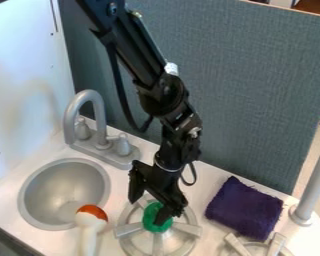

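We observe the black gripper (148, 211) above the near stove burner (128, 229), its fingers (137, 184) released and spread apart; one finger overlaps the round green object (149, 215) at the burner's centre, though we cannot tell whether they touch. To the left we note a white object with an orange top (91, 216), between the burner and the round grey sink (62, 192); behind the sink stands the grey faucet (72, 117); to the right, a dark purple cloth (244, 208) lies on the white bench (206, 176), near a second burner (276, 244).
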You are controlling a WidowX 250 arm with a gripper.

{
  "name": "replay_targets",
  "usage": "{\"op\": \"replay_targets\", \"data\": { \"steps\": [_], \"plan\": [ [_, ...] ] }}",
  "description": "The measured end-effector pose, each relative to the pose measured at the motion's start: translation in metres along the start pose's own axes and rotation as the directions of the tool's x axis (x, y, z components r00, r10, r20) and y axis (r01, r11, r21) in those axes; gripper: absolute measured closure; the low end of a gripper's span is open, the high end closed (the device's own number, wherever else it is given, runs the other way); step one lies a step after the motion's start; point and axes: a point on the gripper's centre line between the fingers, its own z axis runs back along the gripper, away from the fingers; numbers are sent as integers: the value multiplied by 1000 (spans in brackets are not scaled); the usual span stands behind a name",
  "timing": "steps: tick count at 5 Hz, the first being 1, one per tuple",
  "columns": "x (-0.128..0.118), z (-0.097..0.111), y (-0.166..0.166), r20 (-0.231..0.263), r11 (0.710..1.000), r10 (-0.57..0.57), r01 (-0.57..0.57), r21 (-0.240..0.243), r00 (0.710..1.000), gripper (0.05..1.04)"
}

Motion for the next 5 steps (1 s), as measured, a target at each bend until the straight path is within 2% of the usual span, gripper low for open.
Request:
{"op": "replay_targets", "data": {
  "steps": [1, 2, 3, 4, 5],
  "plan": [
    [1, 0, -2, 5, 1000, 3, -3, -10, 1000, 96],
    [2, -3, -2, 5, 1000, 8, -8, -13, 1000, 184],
    [7, -1, -5, 22, 999, 33, -32, -35, 999, 453],
    [6, -1, -7, 13, 996, 46, -45, -78, 999, 705],
    [6, -1, -6, 0, 988, 41, -40, -149, 999, 748]
  ]
}}
